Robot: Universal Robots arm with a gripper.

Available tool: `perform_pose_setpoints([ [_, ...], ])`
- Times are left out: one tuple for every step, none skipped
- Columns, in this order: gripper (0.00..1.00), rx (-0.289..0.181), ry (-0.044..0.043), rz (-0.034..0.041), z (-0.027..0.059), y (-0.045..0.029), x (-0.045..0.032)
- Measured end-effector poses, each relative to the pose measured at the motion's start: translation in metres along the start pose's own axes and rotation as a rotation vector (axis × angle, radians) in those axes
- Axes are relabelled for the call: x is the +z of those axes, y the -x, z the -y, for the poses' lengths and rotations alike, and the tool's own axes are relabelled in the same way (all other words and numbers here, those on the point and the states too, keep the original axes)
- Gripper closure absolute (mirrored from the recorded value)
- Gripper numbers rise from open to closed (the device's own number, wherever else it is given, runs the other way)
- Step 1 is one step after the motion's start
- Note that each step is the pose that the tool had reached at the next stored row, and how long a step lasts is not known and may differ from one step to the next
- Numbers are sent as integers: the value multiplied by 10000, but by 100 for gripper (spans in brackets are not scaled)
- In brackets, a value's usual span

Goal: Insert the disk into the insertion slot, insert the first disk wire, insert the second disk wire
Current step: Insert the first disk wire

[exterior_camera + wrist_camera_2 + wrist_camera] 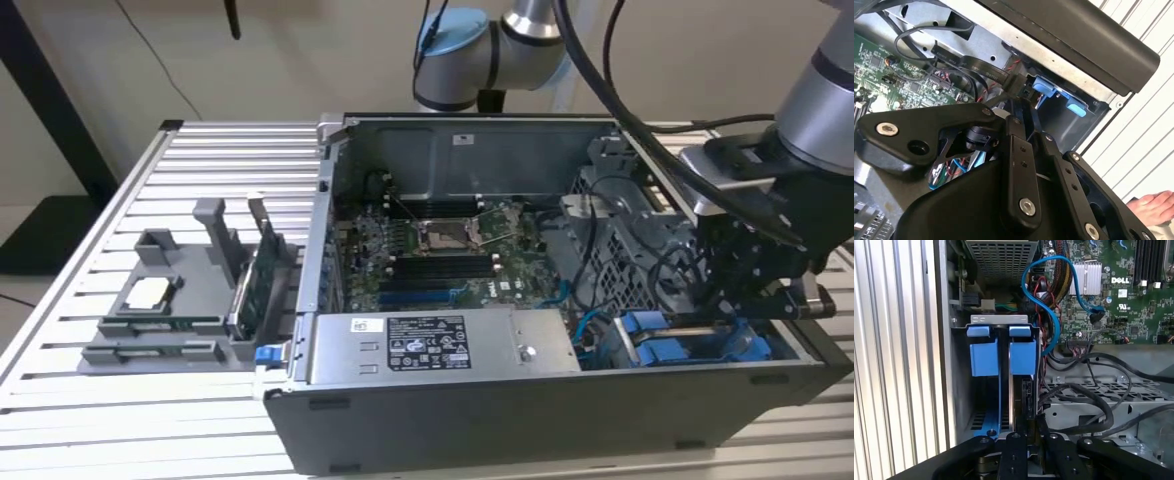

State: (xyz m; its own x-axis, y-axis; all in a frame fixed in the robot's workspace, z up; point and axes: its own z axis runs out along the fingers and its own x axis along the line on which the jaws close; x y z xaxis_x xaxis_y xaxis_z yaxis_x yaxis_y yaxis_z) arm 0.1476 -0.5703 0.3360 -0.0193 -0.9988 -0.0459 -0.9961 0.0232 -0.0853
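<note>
Your black claw [714,318] hangs at the lower right of the exterior view, inside the open grey computer case [467,420]. The blue-framed silver-grey disk [1021,357] stands in the grey metal slot with blue rails [961,390]. A black cable plug [1013,85] sits just ahead of the claw, but you cannot tell whether the claw pinches it.

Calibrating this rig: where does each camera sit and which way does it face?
Exterior view: off the arm, looking down into the open computer case; arm and gripper at the exterior view's right.
First wrist view: on the arm, over the gripper, facing the disk and motherboard.
Second wrist view: on the arm, over the gripper, facing the case wall; a person's hand too.
Shared: all three show the disk's blue carrier.
</note>
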Motion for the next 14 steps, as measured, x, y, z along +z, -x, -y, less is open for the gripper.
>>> perform_pose_setpoints([
  [81,-1,-5,-10,-1,-1,13],
  [81,-2,-9,-20,-3,-1,26],
  [81,-2,-11,-23,-5,-2,42],
  [81,-1,-11,-11,-6,-2,57],
  [81,-1,-12,-4,-6,-3,61],
  [81,0,-11,8,-7,-2,65],
  [80,0,-11,4,-7,-3,63],
  [80,1,-11,14,-6,-3,58],
  [73,1,-12,12,-5,-2,44],
  [73,1,-12,4,-4,-1,29],
  [73,0,-12,0,-2,0,14],
  [73,0,-12,3,-1,0,2],
  [73,0,-12,0,0,1,-16],
  [73,-1,-11,-2,2,2,-34],
])
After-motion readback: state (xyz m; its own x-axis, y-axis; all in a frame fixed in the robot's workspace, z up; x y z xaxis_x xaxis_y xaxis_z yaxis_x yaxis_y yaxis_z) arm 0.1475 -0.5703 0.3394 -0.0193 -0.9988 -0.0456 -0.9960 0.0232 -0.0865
